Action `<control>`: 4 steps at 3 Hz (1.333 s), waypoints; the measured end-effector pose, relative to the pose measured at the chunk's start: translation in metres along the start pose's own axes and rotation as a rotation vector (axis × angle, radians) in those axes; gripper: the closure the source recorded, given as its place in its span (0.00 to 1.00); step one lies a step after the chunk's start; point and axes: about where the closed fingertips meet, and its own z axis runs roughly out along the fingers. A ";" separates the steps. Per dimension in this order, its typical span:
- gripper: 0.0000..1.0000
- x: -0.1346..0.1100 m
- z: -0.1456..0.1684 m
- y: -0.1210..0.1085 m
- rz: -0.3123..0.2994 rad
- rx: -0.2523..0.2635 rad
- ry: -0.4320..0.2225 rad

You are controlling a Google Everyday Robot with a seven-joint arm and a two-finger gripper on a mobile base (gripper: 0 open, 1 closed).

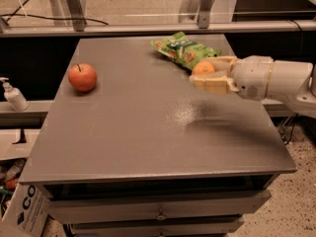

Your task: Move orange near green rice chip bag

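Observation:
The orange point(203, 68) is a small round yellow-orange fruit held between the two pale fingers of my gripper point(203, 73), lifted above the right part of the grey table. The gripper is shut on it, and the white arm reaches in from the right edge. The green rice chip bag point(183, 49) lies flat at the back right of the table, just behind and left of the gripper, its near end close to the orange.
A red apple point(82, 77) with a stem sits at the left of the grey table point(143, 132). A white pump bottle point(13, 95) stands on a ledge left of the table. Drawers run below the table's front edge.

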 end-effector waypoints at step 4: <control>1.00 0.041 0.041 -0.148 0.012 0.224 0.042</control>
